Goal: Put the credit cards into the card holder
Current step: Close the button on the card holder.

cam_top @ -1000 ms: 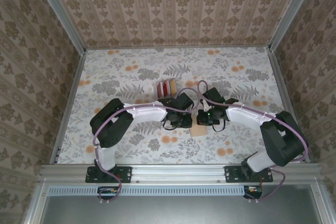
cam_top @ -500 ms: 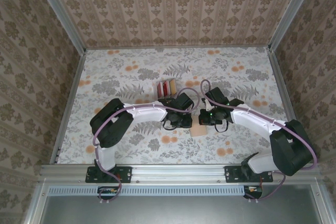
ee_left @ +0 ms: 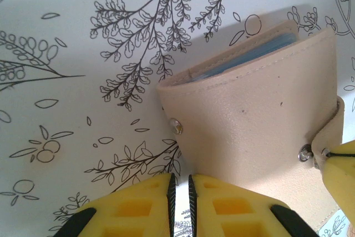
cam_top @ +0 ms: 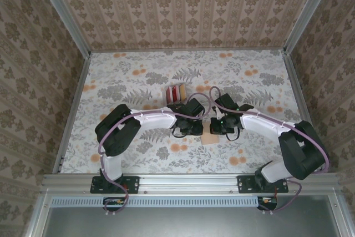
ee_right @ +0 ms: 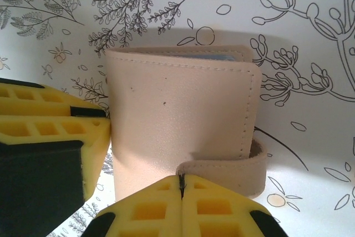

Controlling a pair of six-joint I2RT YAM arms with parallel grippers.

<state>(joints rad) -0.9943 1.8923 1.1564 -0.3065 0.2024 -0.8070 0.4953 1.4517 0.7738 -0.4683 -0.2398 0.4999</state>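
— Near the middle of the table [cam_top: 249, 76], between the two arms, lies the wallet [cam_top: 209, 138]. It is folded over, tan side out.

— And the wallet's inside?

— A strip of blue pocket shows along the far edge in the left wrist view, above a metal snap [ee_left: 176, 126] on the cover.

— How does the left gripper [ee_left: 179, 177] stand?

— Its yellow fingers are almost together, a thin slit between them, right at the wallet's [ee_left: 260, 120] near edge. Nothing shows in the slit, and whether they pinch anything cannot be told.

— The right gripper [ee_right: 181, 177]?

— Closed, finger against finger. The tips meet at the strap [ee_right: 222, 170] that wraps round the wallet's [ee_right: 177, 120] right side. Whether they nip the strap is unclear.

— Do the two come close?

— Yes. One of the left fingers [ee_right: 55, 131] touches the wallet's left edge in the right wrist view.

— The cards [cam_top: 176, 90]?

— Red and tan ones stand upright in a small rack [cam_top: 171, 97], just beyond the left gripper [cam_top: 194, 127], apart from the wallet.
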